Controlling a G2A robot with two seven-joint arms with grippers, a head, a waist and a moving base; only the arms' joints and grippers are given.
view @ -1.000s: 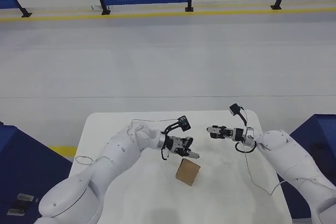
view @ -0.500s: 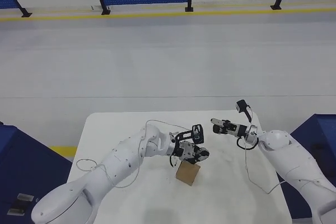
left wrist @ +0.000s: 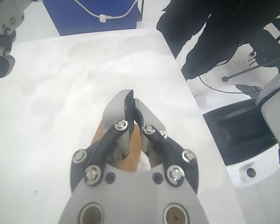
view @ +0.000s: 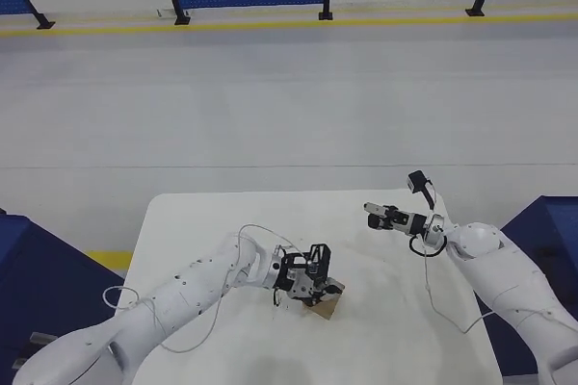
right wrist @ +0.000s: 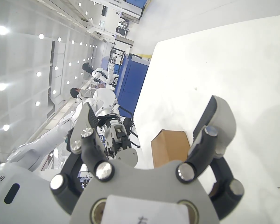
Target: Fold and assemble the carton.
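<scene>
A small brown carton [view: 328,305] stands on the white table [view: 202,221], slightly right of the middle. My left gripper [view: 315,281] sits right on top of it and hides most of it from above. In the left wrist view its fingertips [left wrist: 133,101] are shut together, with the carton [left wrist: 133,145] showing below and behind them; whether they touch it I cannot tell. My right gripper [view: 372,214] hangs open over the far right part of the table, apart from the carton. In the right wrist view the gripper [right wrist: 151,113] is open, and between its fingers the carton shows in the background [right wrist: 170,145].
Blue cabinets stand on both sides of the table, one on the left [view: 19,279] and one on the right [view: 559,231]. Bare table surface lies to the left of the carton and behind it. A white cable [view: 443,308] trails from the right arm over the table.
My left gripper has swung toward the near side and moved over the carton. The right gripper has drawn back a little toward the far right. The carton has stayed put.
</scene>
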